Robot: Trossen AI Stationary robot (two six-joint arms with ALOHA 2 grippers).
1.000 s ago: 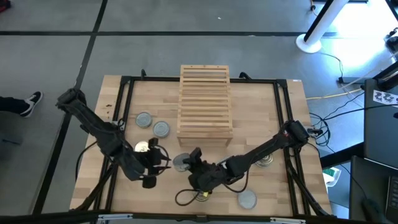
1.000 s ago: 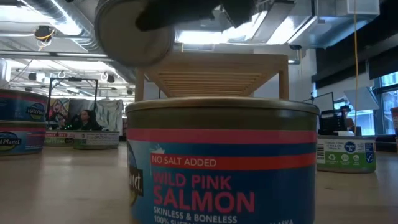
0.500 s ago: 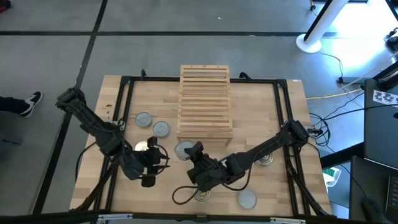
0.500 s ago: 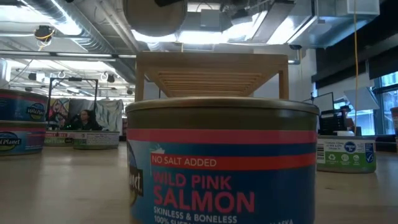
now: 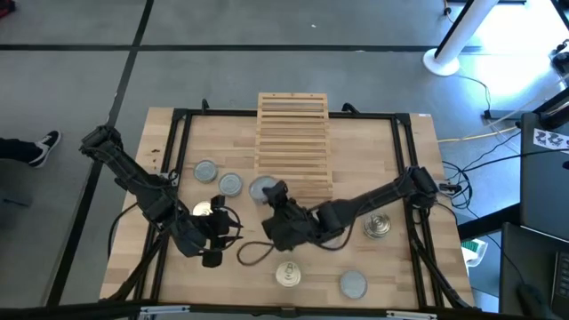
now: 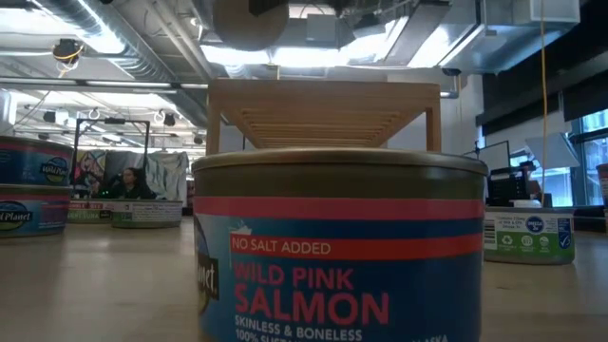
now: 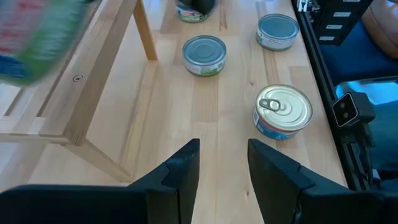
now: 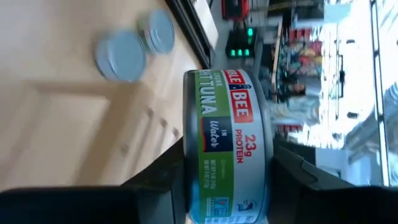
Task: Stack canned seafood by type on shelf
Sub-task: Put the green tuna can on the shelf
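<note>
The shelf (image 5: 293, 142) looks bare, so stacking has barely begun: the right gripper (image 5: 269, 191), fingers clamped on a grey-topped tuna can (image 5: 262, 188), hangs at its near-left corner, the left gripper (image 7: 222, 163) waits with fingers apart, and at least seven cans sit on the surface (image 5: 391, 151).

Two dark robot arms reaching inward over a table.
The right gripper (image 5: 264, 189), mid-table, clamps a tin (image 8: 225, 147); the left gripper (image 7: 222, 163) hovers near the front-left, fingers parted, empty.
</note>
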